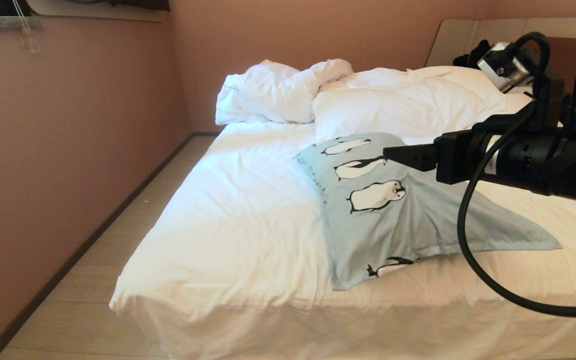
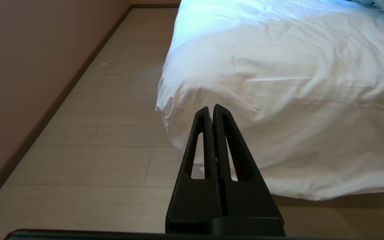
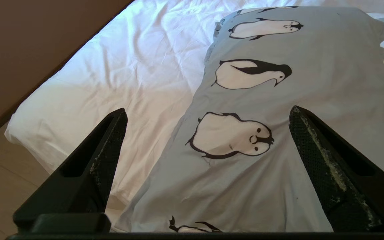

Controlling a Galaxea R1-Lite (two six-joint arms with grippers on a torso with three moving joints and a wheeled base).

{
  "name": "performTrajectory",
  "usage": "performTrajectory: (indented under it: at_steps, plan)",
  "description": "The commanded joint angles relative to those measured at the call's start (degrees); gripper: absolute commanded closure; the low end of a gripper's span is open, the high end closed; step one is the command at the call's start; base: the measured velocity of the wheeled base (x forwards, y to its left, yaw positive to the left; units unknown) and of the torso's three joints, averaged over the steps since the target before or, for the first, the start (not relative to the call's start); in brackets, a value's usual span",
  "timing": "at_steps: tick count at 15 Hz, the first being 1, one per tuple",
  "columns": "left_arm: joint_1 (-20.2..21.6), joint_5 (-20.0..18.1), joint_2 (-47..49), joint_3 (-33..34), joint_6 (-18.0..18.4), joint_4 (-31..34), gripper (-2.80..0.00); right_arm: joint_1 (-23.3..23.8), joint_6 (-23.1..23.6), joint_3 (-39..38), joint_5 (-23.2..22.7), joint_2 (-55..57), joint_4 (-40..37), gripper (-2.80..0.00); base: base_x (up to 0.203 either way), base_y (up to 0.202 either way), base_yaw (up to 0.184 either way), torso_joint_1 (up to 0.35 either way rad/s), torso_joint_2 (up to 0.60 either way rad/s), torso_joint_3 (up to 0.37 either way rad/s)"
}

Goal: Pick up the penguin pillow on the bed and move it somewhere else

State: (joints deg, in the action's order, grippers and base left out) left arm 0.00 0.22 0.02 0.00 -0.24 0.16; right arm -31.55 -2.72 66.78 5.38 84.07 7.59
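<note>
**Right jaws spread above the penguin pillow**

Nearest the head camera, the right arm's black cable [image 1: 468, 240] loops down in front of the penguin pillow [image 1: 383, 220]. Taking that pillow as the landmark and going left to right: far to its left runs the pink wall [image 1: 68, 150], then a strip of pale wood floor [image 1: 93, 290] along the bed's side. The bed [image 1: 228, 225] carries the pillow on its wrinkled white sheet, near the foot edge, printed face up, with penguins in black and white. Behind the pillow lies a bunched white duvet [image 1: 288, 90] and plain white pillows [image 1: 408, 100].

Over the pillow's right half reaches the right gripper [image 3: 208, 116], its jaws spread wide and clear of the fabric, one finger over the sheet beside the pillow, the other above the pillow's plain part.

Well to the pillow's left, low by the bed's corner, the left gripper [image 2: 212, 110] hangs parked with its jaws pressed together.
</note>
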Motion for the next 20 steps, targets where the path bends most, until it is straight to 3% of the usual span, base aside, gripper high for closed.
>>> performTrajectory:
  at_steps: [1, 2, 10, 14, 17, 20]
  plan:
    - [0.0, 0.0, 0.0, 0.1, 0.0, 0.0, 0.0, 0.1, 0.0, 0.0, 0.0, -0.2, 0.1, -2.8, 0.0, 0.0, 0.0, 0.0, 0.0, 0.0]
    - [0.0, 0.0, 0.0, 0.1, 0.0, 0.0, 0.0, 0.0, 0.0, -0.1, 0.1, -0.4, 0.0, 0.0, 0.0, 0.0, 0.0, 0.0, 0.0, 0.0]
    - [0.0, 0.0, 0.0, 0.1, 0.0, 0.0, 0.0, 0.1, 0.0, -2.2, 1.2, -3.7, -0.2, 0.0, 0.0, 0.0, 0.0, 0.0, 0.0, 0.0]
    - [0.0, 0.0, 0.0, 0.1, 0.0, 0.0, 0.0, 0.9, 0.0, -5.3, 5.8, -9.0, -0.4, 0.0, 0.0, 0.0, 0.0, 0.0, 0.0, 0.0]
    - [0.0, 0.0, 0.0, 0.1, 0.0, 0.0, 0.0, 3.8, -2.3, -10.3, 6.4, -13.3, -0.3, 0.0, 0.0, 0.0, 0.0, 0.0, 0.0, 0.0]
    - [0.0, 0.0, 0.0, 0.1, 0.0, 0.0, 0.0, 10.2, -3.7, -15.4, 6.8, -18.1, -0.3, 0.0, 0.0, 0.0, 0.0, 0.0, 0.0, 0.0]
